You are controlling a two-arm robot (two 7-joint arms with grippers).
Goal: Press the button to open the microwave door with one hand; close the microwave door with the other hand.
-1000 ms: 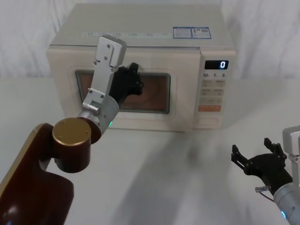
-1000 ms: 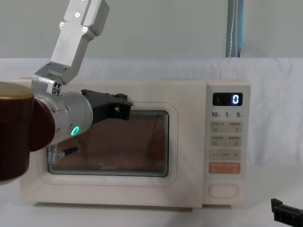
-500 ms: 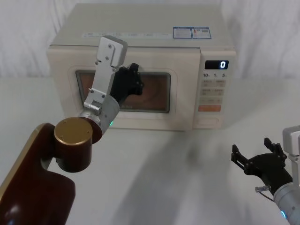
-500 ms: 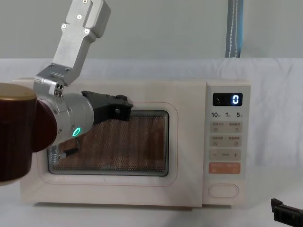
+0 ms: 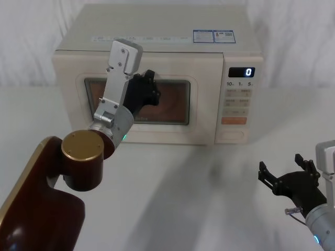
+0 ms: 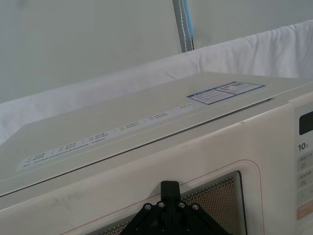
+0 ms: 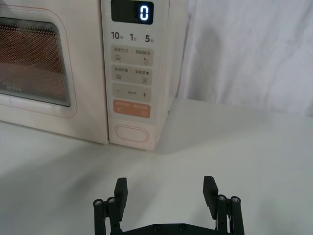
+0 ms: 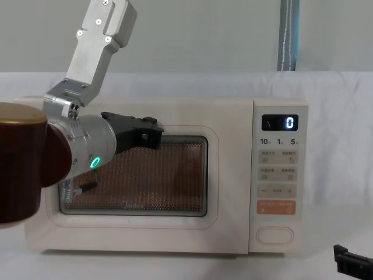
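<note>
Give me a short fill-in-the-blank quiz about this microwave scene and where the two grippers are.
1. The microwave door is ____.
2. The display above the keys reads ____.
3. The left gripper is up at the door's dark ____.
4. The right gripper, jaws open, hangs low over the table, facing the ____ under the orange key.

Missing words: shut; 0; window; button
</note>
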